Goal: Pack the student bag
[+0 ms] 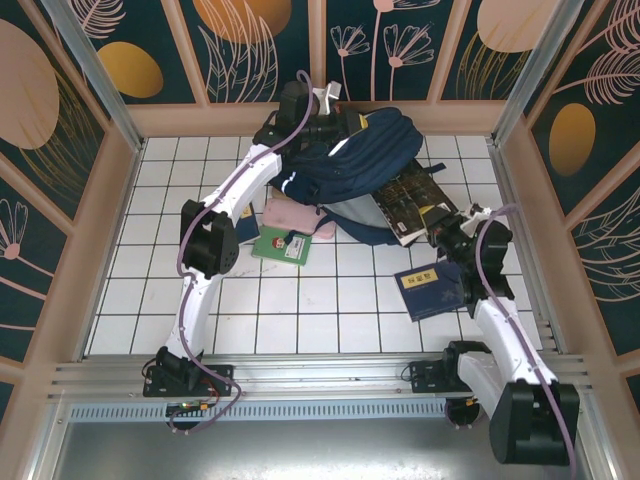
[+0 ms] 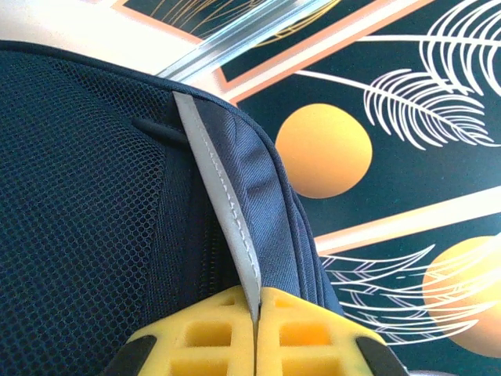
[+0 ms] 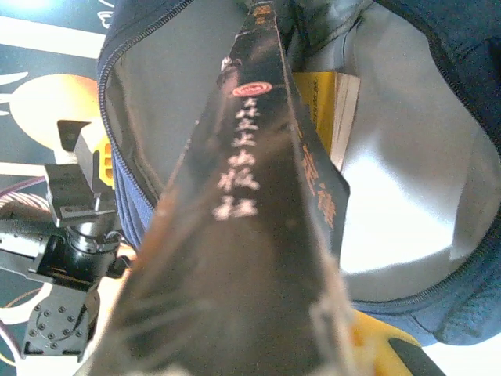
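The left gripper (image 2: 256,313) has its yellow fingers pressed together on a grey reflective stripe at the rim of the large navy-blue fabric student bag (image 2: 86,204), lifting that edge, I judge, so that the mouth gapes; in the overhead view the bag sits toward 12 o'clock on the white tiled table (image 1: 330,320), its mouth turned toward 4 o'clock; there the right gripper (image 1: 438,225) pinches a dark glossy book with pale lettering (image 3: 250,196), angled nose-first into the grey-lined opening (a yellow-covered book (image 3: 319,98) is already inside); from this gripper the bag lies at 10 o'clock, the book's far end within it and the near end outside; a blue booklet (image 1: 430,288) lies flat at the gripper's 6 o'clock
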Robot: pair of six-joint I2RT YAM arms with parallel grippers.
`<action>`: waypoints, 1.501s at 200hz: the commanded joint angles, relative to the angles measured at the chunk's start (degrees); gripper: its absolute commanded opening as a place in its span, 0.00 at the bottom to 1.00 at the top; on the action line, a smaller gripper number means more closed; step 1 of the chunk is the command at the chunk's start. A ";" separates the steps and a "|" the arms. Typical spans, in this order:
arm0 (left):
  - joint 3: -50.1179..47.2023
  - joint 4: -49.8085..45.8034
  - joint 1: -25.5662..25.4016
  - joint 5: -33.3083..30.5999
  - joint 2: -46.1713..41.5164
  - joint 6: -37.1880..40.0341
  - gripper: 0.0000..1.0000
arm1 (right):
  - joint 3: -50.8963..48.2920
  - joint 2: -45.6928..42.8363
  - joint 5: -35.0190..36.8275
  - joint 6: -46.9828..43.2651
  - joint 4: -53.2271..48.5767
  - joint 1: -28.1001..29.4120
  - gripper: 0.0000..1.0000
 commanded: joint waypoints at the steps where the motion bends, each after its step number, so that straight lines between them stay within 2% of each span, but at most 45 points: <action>1: 0.84 10.87 0.61 2.94 -4.97 -2.93 0.00 | 3.59 3.68 -2.47 5.47 14.77 2.34 0.00; 46: -0.13 10.99 1.13 3.23 -5.64 -3.30 0.00 | 10.63 11.63 -0.30 6.44 17.48 7.77 0.00; 105: -1.22 13.12 2.05 4.03 -6.62 -5.42 0.00 | 13.35 19.37 1.42 8.35 21.65 9.38 0.00; 133: -1.88 14.49 2.35 4.53 -6.83 -6.64 0.00 | 16.62 26.34 3.84 4.55 21.47 11.50 0.00; 171: -2.92 15.34 2.61 5.31 -6.99 -7.31 0.00 | 26.48 38.04 6.05 -3.34 16.33 14.31 0.00; 214: -3.46 16.17 2.61 5.89 -6.90 -7.87 0.00 | 36.48 52.16 6.48 -1.13 16.17 15.87 0.00; 230: -3.62 16.47 2.58 5.90 -6.81 -8.22 0.00 | 41.00 57.53 6.10 -0.30 16.02 17.37 0.19; 239: -3.73 16.78 2.57 5.92 -6.75 -8.39 0.00 | 44.83 60.46 5.66 -1.24 13.96 18.39 0.33; 258: -3.73 16.94 2.63 5.42 -6.46 -8.73 0.00 | 53.50 64.63 7.26 -5.72 2.09 20.04 0.55; 286: -3.73 17.72 3.14 5.32 -5.77 -9.67 0.00 | 50.80 60.07 14.31 -9.86 -1.80 20.51 0.83; 300: -3.73 17.92 3.38 5.43 -5.45 -9.88 0.00 | 48.32 57.04 14.73 -11.28 -1.55 19.75 0.87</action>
